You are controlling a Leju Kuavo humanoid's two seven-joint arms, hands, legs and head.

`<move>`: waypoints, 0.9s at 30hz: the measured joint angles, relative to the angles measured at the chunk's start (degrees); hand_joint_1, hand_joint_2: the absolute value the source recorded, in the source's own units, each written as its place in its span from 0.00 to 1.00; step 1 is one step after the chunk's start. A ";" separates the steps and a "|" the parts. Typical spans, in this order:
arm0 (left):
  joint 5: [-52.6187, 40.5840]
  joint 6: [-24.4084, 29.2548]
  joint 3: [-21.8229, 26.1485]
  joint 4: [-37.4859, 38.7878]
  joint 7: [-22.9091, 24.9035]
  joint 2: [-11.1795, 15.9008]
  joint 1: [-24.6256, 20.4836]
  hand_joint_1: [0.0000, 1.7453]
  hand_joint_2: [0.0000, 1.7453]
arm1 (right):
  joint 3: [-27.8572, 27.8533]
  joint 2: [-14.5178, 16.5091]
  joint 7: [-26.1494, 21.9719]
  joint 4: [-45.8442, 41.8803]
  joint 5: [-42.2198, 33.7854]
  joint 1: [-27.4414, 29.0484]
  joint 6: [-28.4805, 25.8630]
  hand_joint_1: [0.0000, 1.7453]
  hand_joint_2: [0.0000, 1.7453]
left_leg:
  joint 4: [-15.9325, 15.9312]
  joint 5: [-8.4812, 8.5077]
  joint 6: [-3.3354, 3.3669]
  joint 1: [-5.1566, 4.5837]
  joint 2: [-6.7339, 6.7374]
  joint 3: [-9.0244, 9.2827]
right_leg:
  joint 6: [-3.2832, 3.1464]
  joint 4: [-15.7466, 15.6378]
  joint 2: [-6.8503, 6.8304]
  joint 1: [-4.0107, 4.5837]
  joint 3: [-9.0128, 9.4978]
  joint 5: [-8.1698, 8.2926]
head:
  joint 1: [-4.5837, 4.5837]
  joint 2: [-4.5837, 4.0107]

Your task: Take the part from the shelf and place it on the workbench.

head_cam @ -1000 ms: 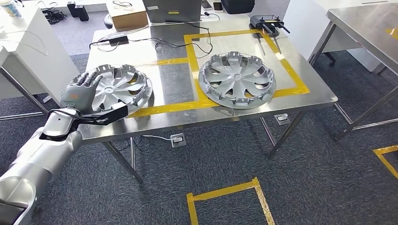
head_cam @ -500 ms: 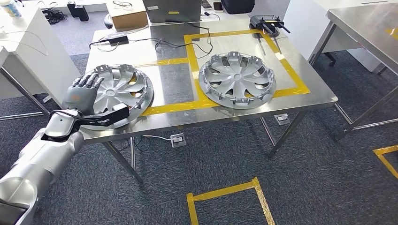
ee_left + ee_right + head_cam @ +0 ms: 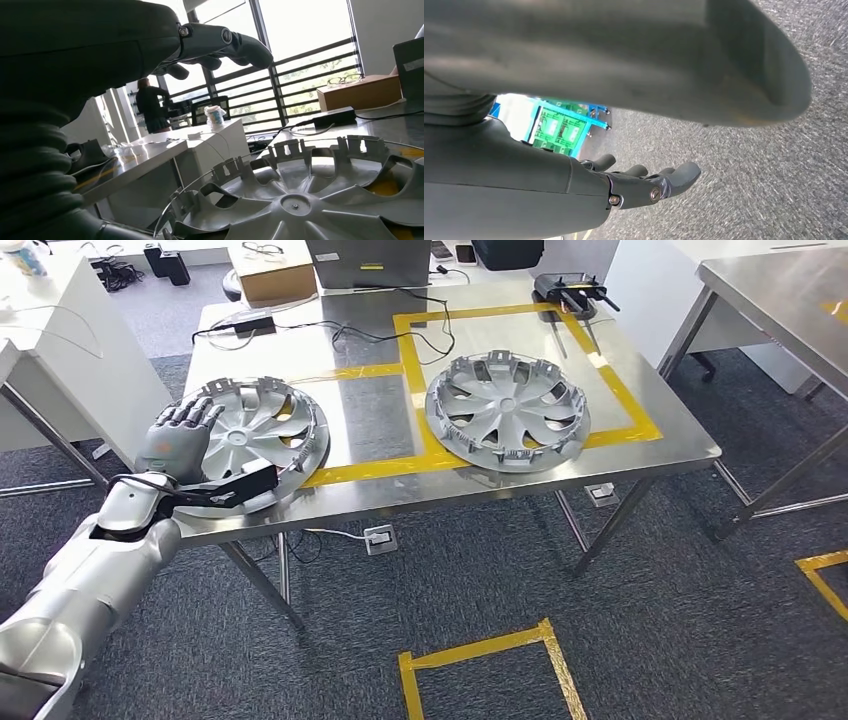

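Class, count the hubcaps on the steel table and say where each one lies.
2. One hubcap lies inside the yellow tape square; the other hubcap lies at the table's left end, beside the left hand.

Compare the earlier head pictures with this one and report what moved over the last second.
The left robot hand, fingers spread above the left hubcap, drifted slightly toward the robot; it hovers at the cap's near-left rim, and no grip is visible. The hubcap itself seems to have settled slightly nearer the workbench front edge. The right hubcap inside the yellow tape stayed put.
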 joint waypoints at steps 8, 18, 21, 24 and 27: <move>-0.88 0.20 0.04 -0.50 -1.00 -0.73 0.39 0.00 0.00 | 0.00 0.11 -0.44 0.00 0.37 0.05 0.00 0.00 0.00 | -0.92 1.15 1.41 0.03 0.54 -0.03 | -0.28 16.53 0.01 0.46 -6.88 -7.96 | 0.07 0.00; -1.63 0.09 0.06 -0.89 -1.97 -0.90 0.38 0.00 0.00 | 0.00 0.22 -1.28 0.01 0.46 -0.18 0.00 0.00 0.00 | 1.68 0.31 -1.74 0.01 0.25 -2.39 | -3.54 2.43 -0.11 0.76 -0.97 -0.65 | -0.02 0.00; -1.85 0.02 0.08 -0.86 -2.29 -0.90 0.29 0.00 0.00 | -0.01 0.25 -1.57 0.01 0.34 -0.10 0.00 0.00 0.00 | 10.96 -6.92 -2.58 0.31 0.55 -5.17 | -4.15 2.30 -0.22 0.67 -2.46 0.73 | -0.09 0.00; -2.04 -0.16 0.08 -0.82 -2.48 -0.92 0.29 0.00 0.00 | -0.02 0.25 -1.82 0.01 0.29 -0.05 0.00 0.00 0.00 | 15.09 -8.02 -2.86 0.43 0.62 -4.28 | -3.91 2.36 -0.24 0.65 -4.28 2.13 | -0.10 0.00; -2.27 -0.22 0.07 -0.96 -2.53 -1.08 0.07 0.00 0.00 | -0.01 0.27 -1.89 0.02 0.24 -0.07 0.00 0.00 0.00 | 4.79 -5.29 -2.58 0.36 0.57 3.47 | -3.20 2.44 -0.26 0.56 -5.50 3.31 | -0.09 0.00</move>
